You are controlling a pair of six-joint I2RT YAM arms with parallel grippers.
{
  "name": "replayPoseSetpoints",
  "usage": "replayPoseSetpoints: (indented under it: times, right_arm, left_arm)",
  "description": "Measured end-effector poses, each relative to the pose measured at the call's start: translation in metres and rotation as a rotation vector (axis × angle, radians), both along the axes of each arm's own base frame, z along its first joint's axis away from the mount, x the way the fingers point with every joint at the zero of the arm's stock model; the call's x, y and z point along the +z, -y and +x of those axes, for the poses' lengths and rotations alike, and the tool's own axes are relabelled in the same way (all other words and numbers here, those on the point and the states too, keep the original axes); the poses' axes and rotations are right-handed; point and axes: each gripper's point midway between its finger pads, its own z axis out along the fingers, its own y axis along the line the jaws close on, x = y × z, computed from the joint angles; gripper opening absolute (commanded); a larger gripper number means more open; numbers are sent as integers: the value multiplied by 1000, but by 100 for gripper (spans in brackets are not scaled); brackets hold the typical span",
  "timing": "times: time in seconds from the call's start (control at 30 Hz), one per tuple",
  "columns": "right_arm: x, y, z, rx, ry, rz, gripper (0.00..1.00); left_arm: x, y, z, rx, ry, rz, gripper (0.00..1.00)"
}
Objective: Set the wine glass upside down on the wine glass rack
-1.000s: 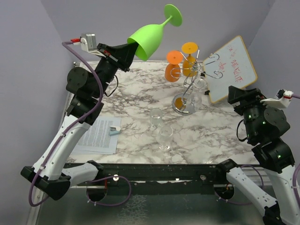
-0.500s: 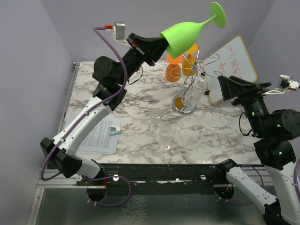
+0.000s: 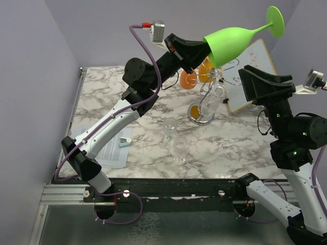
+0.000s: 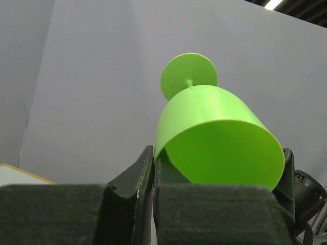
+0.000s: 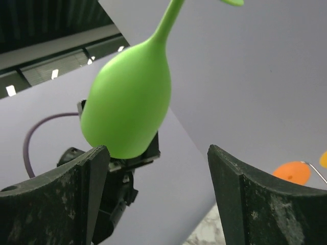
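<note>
— As the left arm (image 3: 110,127) stretches up from the near edge of the marble table (image 3: 127,97), where does it end?
— Raised close to the top of the wine glass rack (image 3: 203,115), left gripper (image 3: 203,51) clamped on the rim of the green wine glass (image 3: 232,43), whose foot points up and right.
— And the right arm (image 3: 294,138)?
— Lifted too, right gripper (image 3: 245,84) spread wide, facing the bowl but apart from it.
— Anything on the rack?
— Orange glasses (image 3: 196,74) hang there.

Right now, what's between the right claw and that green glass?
Nothing: the right wrist view shows only open air between the right gripper and the green wine glass, with grey wall behind.
</note>
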Motion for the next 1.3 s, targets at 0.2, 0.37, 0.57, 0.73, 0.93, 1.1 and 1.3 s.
replayPoseSetpoints:
  times: [0.2, 0.37, 0.57, 0.73, 0.93, 1.1, 1.3]
  right_arm:
    - [30, 2, -7, 46, 90, 120, 81]
    - [40, 6, 5, 42, 93, 213, 68]
    - [46, 1, 21, 52, 97, 253, 51]
    - [51, 2, 25, 65, 101, 291, 32]
    - [59, 4, 19, 84, 124, 327, 11]
    - [60, 2, 16, 114, 124, 336, 1]
    - [59, 2, 15, 83, 141, 298, 1]
  left_arm:
    - [-4, 2, -6, -10, 12, -7, 0]
    - [-28, 4, -9, -34, -9, 10, 0]
    - [-41, 4, -15, -66, -11, 8, 0]
    - [-35, -2, -21, -72, 12, -11, 0]
    - [-36, -5, -28, -84, 32, -15, 0]
    - [-39, -4, -29, -89, 34, -11, 17]
    - [-52, -7, -30, -81, 20, 9, 44]
